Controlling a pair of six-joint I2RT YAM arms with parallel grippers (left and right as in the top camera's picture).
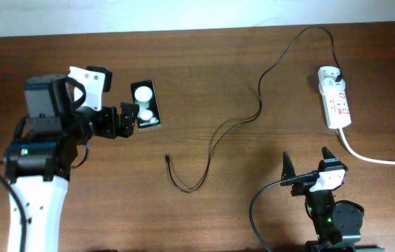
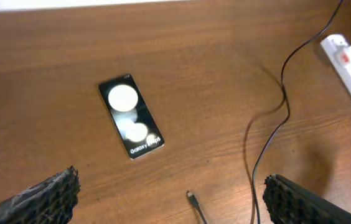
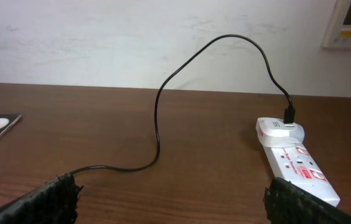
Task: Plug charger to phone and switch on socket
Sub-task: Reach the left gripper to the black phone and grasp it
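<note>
The black phone (image 1: pixel 146 103) lies face up at the left middle of the table, showing two white round spots; it also shows in the left wrist view (image 2: pixel 131 116). My left gripper (image 1: pixel 129 120) is open and empty, just left of the phone's near end. The charger cable (image 1: pixel 259 105) runs from the white socket (image 1: pixel 335 98) in loops to its free connector tip (image 1: pixel 167 158), which lies on the table between my left fingers in the left wrist view (image 2: pixel 191 198). My right gripper (image 1: pixel 308 159) is open and empty, below the socket (image 3: pixel 294 158).
The socket's thick white cord (image 1: pixel 379 159) runs off to the right edge. A white charger plug (image 3: pixel 276 129) sits in the socket's far end. The table's far edge meets a pale wall (image 3: pixel 101 37).
</note>
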